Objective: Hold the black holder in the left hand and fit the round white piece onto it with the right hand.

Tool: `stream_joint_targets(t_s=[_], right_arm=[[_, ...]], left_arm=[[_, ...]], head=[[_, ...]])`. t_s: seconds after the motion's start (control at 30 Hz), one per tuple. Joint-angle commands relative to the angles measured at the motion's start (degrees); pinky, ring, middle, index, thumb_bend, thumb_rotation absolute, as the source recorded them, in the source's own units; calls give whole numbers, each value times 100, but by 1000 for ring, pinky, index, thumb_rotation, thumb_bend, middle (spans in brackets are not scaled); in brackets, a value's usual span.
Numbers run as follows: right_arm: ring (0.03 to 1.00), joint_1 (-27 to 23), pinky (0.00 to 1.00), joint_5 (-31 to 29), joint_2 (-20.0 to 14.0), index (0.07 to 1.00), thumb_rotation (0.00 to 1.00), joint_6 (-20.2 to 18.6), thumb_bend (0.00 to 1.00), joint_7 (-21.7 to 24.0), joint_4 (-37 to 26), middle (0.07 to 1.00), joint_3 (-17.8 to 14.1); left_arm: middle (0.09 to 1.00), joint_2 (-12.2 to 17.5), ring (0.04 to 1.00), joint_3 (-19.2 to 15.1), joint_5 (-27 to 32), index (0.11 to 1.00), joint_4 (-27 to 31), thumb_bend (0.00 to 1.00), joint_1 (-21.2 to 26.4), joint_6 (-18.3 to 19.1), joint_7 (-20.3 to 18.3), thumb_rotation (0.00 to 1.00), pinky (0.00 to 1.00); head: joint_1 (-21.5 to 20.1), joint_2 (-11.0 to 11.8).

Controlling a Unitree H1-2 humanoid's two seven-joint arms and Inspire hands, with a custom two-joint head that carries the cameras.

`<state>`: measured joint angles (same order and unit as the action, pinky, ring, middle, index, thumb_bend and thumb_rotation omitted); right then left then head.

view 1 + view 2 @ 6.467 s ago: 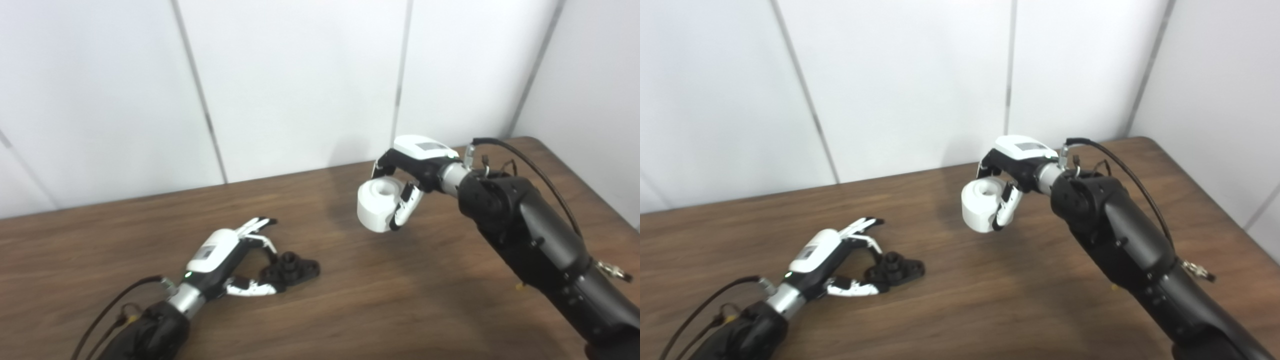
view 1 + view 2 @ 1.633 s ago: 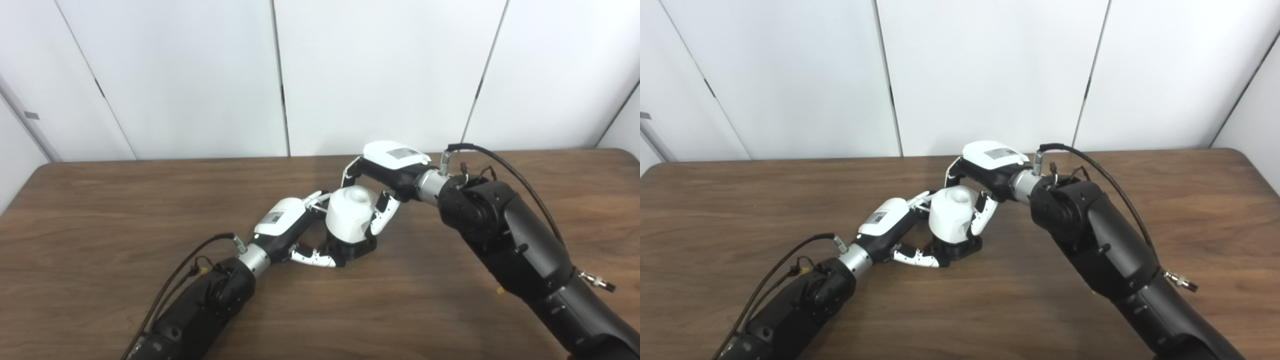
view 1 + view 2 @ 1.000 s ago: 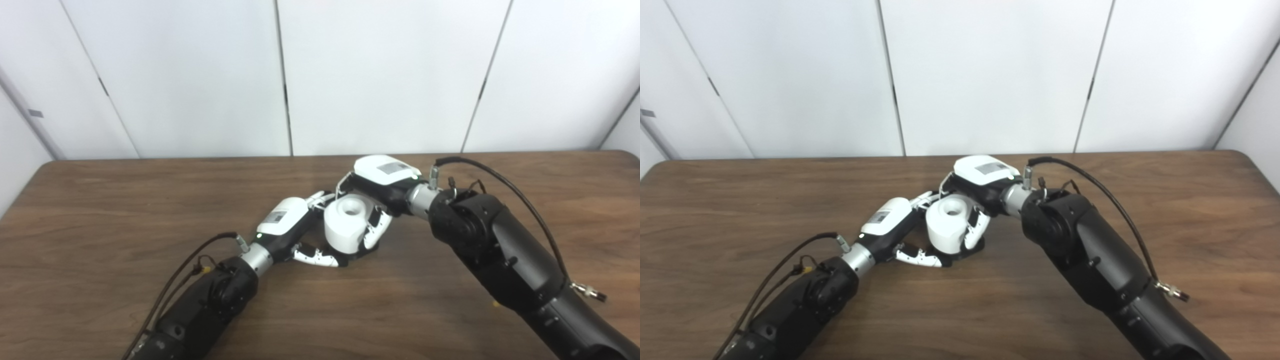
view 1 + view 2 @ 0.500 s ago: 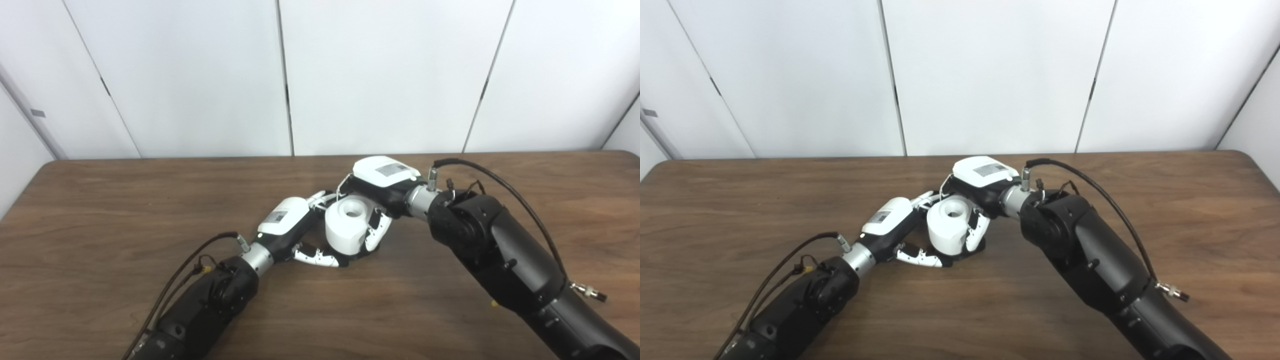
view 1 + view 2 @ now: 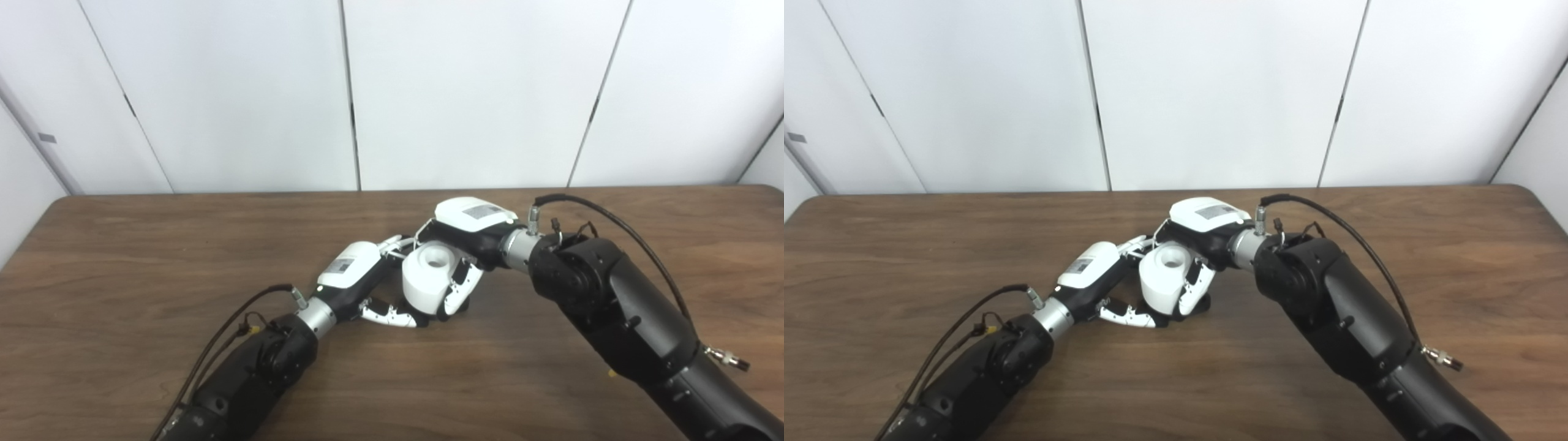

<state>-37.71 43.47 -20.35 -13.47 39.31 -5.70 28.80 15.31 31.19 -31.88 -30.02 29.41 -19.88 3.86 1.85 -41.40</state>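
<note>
Left eye view: the right hand (image 5: 468, 245) is closed around the round white piece (image 5: 429, 275), bore upward and tilted slightly. The black holder (image 5: 429, 317) sits directly beneath this hand on the table (image 5: 122, 257), mostly hidden. The left hand (image 5: 361, 285), just beside it, grips the holder's near edge. Seating appears nearly complete; the remaining push is probably straight down.

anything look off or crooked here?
Slightly. The round white piece, gripped by the right hand, leans right instead of sitting squarely on the black holder, which the left hand steadies on the table. The holder is mostly hidden, so seating can't be confirmed. Nothing spilled or broken.
</note>
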Motion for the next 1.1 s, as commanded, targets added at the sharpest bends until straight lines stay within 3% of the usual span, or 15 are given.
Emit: stream_joint_targets(t_s=[0.0,0.43,0.7,1.07], right_arm=[[808,-86,839,-16,-32,916,233,-25,875,127,-114,780,-23],[804,-130,831,-55,-19,920,222,81,875,21,-42,786,-67],[861,-296,777,-13,-76,999,254,-103,967,229,-169,918,-164],[862,-378,749,24,-152,1000,242,-191,1000,462,-315,938,-249]], left_arm=[[932,-95,967,163,-165,480,-112,524,-121,83,-462,68,886],[929,-82,964,177,-242,480,-157,524,-113,62,-403,68,877],[937,-63,972,177,-204,480,-152,524,-100,91,-494,68,896],[938,-53,970,160,-177,480,-216,524,-93,12,-475,69,890]], head=[[1,-4],[-20,34],[-26,32],[-55,30]])
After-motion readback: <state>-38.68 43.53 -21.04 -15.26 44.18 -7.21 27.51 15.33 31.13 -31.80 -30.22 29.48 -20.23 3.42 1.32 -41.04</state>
